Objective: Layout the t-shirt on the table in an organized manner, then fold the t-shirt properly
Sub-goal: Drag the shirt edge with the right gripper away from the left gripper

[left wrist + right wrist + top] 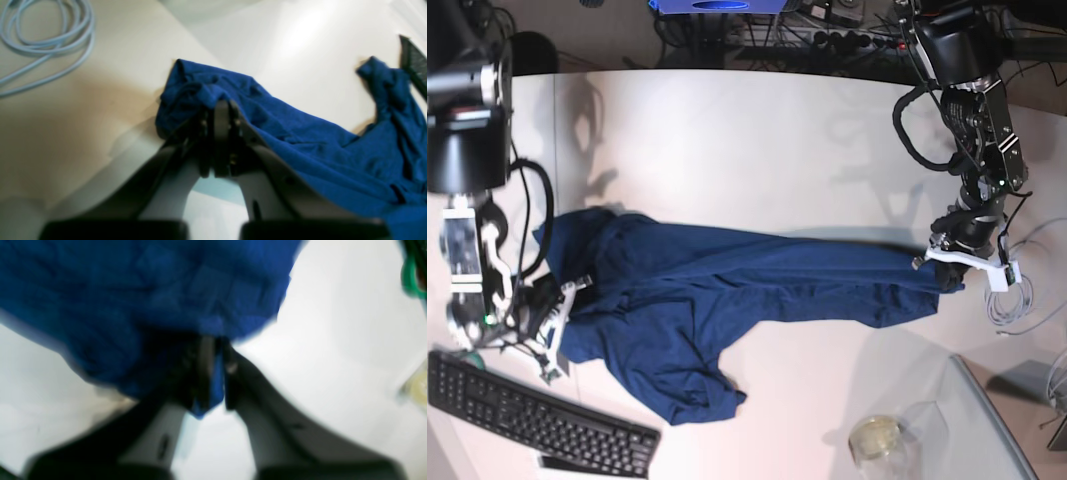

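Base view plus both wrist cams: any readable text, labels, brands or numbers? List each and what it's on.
None readable in any view.
keyboard: key legends too small to read.
t-shirt: plain, no print or visible tag.
left gripper and right gripper: no markings show; both wrist views are blurred.
glass jar by the tray: no label visible.
table: no marks or signs.

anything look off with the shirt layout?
Yes. The t-shirt is stretched between both pincers but bunched and twisted, not flat. One part droops toward the keyboard, and the end by the right pincer is crumpled.
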Available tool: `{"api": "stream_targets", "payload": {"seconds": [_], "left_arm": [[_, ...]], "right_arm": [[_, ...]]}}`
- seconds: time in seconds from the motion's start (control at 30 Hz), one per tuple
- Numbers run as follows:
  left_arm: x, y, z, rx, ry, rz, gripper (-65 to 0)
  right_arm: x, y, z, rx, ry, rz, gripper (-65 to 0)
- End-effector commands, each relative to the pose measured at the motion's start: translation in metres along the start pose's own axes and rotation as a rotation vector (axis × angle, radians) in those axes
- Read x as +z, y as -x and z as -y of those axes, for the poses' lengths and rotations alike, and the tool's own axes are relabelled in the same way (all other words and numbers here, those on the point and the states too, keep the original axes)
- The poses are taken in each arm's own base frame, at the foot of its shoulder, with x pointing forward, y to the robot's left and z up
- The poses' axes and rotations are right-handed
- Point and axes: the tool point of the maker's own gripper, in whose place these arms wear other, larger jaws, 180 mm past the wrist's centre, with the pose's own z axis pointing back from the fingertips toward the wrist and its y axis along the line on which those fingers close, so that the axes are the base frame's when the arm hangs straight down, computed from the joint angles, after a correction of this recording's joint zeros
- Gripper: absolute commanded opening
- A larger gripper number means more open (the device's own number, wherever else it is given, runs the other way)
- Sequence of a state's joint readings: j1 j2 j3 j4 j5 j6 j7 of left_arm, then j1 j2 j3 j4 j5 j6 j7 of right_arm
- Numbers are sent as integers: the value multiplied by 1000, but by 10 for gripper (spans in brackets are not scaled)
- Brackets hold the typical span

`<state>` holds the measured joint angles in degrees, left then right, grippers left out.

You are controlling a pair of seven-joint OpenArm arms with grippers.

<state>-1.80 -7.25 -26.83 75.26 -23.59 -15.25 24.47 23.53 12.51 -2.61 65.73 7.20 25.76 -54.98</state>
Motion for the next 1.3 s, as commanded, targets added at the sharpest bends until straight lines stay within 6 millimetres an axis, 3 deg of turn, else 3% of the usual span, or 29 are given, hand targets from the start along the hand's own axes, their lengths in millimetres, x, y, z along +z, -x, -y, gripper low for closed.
{"api": "stream_targets", "payload": {"seconds": [0.0,0.1,0.17,0.27,0.4,0.53,0.7,1.0,1.07,1.27], "left_arm": [[-2,-19,13,-15,41,54,-650],[-2,-15,14,-19,43,45,-650],[-2,-14,14,-18,44,43,-650],[-2,-14,15,-19,45,44,-650],[-2,-11,13,-16,42,38,-650],[-2,-13,14,-19,45,43,-650],[2,-11,10,-25,37,37,-650],[3,-5,7,-23,30,26,-650],[3,-6,7,-23,31,27,-650],[3,-6,7,-23,31,27,-650]], "right_arm": [[4,-19,10,11,17,26,-456],[13,-24,12,36,35,20,-246],[26,-10,14,2,59,61,-203],[50,27,15,-80,100,103,-212],[36,69,-46,-117,-1,55,-212],[15,66,-77,-173,-81,116,-212],[-13,77,-72,-302,-63,76,-212],[-22,80,-71,-327,-66,62,-216],[-27,84,-73,-334,-74,43,-273],[-29,87,-74,-333,-81,30,-650]]}}
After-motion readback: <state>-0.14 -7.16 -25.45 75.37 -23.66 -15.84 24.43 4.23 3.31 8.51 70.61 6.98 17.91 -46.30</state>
